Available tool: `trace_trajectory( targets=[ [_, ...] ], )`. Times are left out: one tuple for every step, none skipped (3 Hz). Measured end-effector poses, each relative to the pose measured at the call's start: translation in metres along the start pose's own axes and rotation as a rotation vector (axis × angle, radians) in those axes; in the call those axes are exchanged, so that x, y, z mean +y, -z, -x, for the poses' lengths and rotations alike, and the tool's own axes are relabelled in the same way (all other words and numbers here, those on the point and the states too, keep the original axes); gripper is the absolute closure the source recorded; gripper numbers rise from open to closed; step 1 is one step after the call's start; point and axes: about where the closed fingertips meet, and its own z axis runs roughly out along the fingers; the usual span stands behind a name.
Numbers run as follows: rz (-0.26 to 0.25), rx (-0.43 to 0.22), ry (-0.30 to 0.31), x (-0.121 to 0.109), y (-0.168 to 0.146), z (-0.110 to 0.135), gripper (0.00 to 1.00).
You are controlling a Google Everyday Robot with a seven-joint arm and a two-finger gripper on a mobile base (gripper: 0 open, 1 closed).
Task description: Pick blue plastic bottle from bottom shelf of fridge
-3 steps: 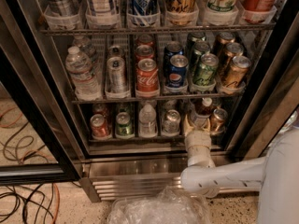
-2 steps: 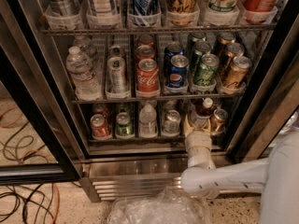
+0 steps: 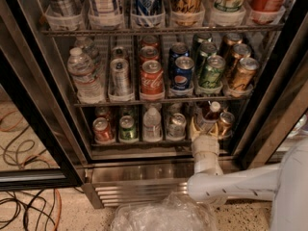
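The fridge [image 3: 144, 170] stands open in front of me. My gripper [image 3: 204, 130] reaches into the right end of the bottom shelf [image 3: 139, 143]. Its pale fingers [image 3: 195, 129] are closed around the lower body of the blue plastic bottle [image 3: 210, 115]. The bottle has a white cap, a dark neck and a pale label. It leans to the right, its cap near a bronze can [image 3: 225, 122]. The white arm [image 3: 231, 184] comes in from the lower right. The bottle's base is hidden by the gripper.
The bottom shelf also holds a red can [image 3: 102, 130], a green can [image 3: 127, 128], a clear water bottle [image 3: 152, 124] and a silver can [image 3: 176, 125]. Larger cans fill the racks above. A crumpled plastic bag [image 3: 163, 215] lies below the grille. Cables [image 3: 24, 206] lie at left.
The bottle's cap has shifted slightly to the right and the bottle leans more. The arm and gripper are almost where they were.
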Motion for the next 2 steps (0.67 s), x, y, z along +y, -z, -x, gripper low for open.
trace_trajectory(
  targets=[
    [0.032, 0.011, -0.013, 0.0033, 0.0053, 0.0042, 1.00],
    [0.032, 0.011, -0.013, 0.0034, 0.0053, 0.0046, 1.00]
  ],
)
